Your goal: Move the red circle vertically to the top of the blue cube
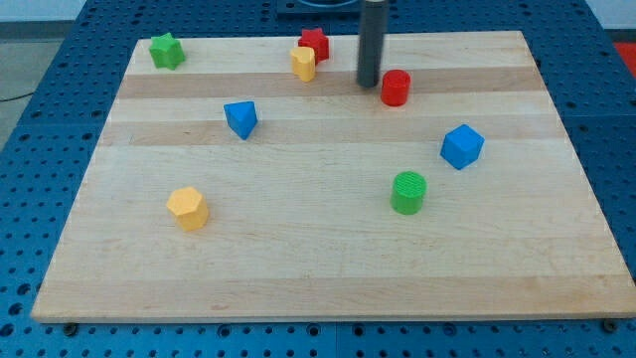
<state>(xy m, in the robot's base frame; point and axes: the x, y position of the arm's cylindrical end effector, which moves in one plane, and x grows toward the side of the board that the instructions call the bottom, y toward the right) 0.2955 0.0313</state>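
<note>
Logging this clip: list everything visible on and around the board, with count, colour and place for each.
Wooden board: 1, light wood, fills the view.
Perforated base: 1, blue, around the board.
Green star: 1, top left corner.
Red block: 1, shape unclear, top centre.
Yellow block: 1, touching the red block's lower left.
Red circle: 1, top, right of centre.
Blue triangular block: 1, left of centre.
Blue cube: 1, right.
Green cylinder: 1, below centre, right.
Yellow hexagonal block: 1, lower left.
My tip: 1, dark rod, just left of the red circle.

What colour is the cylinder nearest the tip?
Red, just right of my tip; camera view, the only one, shows it.
</note>
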